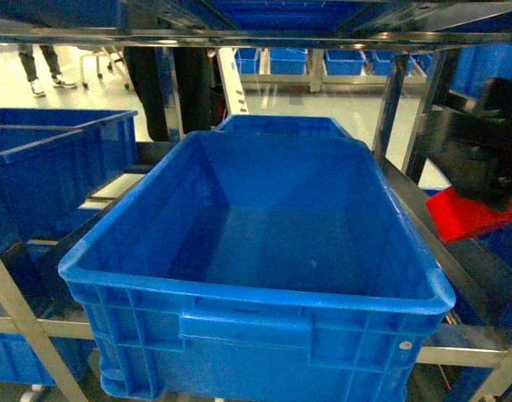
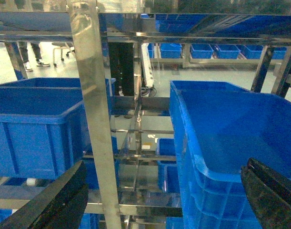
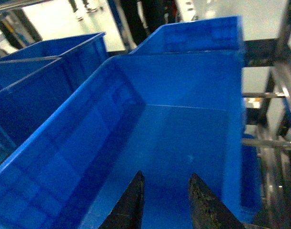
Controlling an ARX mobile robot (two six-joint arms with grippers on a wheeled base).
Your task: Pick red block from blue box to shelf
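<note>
Beyond the black fingers [image 3: 133,200] lies a plain, deep blue crate [image 3: 183,143]. The shelf [image 2: 95,119] is shiny silver-grey. A bright red patch [image 1: 473,213] shows under the black right arm.

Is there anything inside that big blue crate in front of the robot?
Nothing shows inside the big blue crate: its floor looks bare in the head and right wrist views. The near wall hides the strip of floor just behind it.

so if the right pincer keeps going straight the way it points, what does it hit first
Probably the bare floor of the big blue crate; the right pincer points down into it with nothing between, though depth is hard to judge.
</note>
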